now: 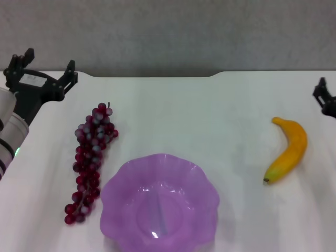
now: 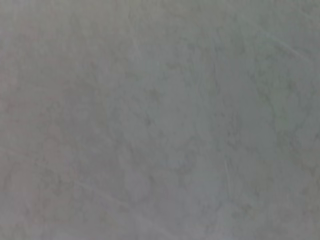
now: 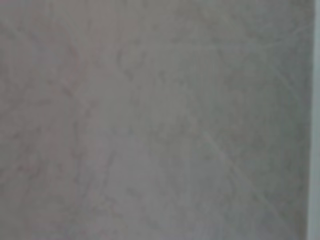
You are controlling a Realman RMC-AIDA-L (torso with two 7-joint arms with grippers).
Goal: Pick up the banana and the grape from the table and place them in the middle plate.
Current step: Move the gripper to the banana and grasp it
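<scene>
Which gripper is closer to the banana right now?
Right. The right gripper sits at the table's right edge, just beyond the banana. The left gripper is open at the far left corner, past the grape.

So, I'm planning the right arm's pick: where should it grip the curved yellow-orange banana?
Probably across the curved yellow-orange banana at its thick middle, from above, fingers straddling its width. It lies flat on the white table, tapering at both ends.

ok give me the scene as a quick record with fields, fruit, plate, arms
grape: on the table, just left of the plate
banana: on the table, far right, apart from the plate
middle plate: empty, near edge
left tool: open, far left, holding nothing
right tool: at right edge, mostly out of view
task: neither fruit moved yet
</scene>
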